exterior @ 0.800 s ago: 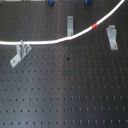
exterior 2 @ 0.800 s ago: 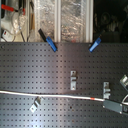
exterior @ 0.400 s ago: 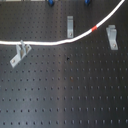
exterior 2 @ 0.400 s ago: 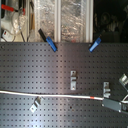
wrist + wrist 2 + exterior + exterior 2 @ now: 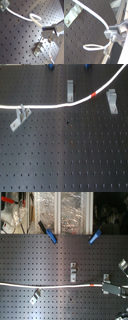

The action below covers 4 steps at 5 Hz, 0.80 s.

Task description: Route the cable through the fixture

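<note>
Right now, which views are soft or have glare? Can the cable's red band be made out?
First exterior view: soft overall, yet the red band on the cable reads clearly. Second exterior view: blurry, with bright glare on the clutter behind the board; band still shows as a small red mark. Both wrist views: cable sharp enough, gripper blurred, band visible in only one.

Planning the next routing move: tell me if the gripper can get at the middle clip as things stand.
Probably yes. The gripper holds the cable at the second exterior view's right, and only open perforated board lies between it and the middle clip; the cable already passes beside that clip.
</note>
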Tool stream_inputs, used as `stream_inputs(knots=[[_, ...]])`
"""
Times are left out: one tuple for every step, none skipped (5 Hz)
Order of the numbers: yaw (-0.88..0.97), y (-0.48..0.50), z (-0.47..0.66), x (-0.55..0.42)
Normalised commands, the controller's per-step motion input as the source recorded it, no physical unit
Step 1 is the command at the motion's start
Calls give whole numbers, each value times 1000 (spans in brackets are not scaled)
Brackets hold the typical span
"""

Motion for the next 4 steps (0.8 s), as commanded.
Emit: stream_inputs(knots=[[-83,6,847,-276],[171,77,2,-107],[0,2,0,-31],[163,-76,40,-804]])
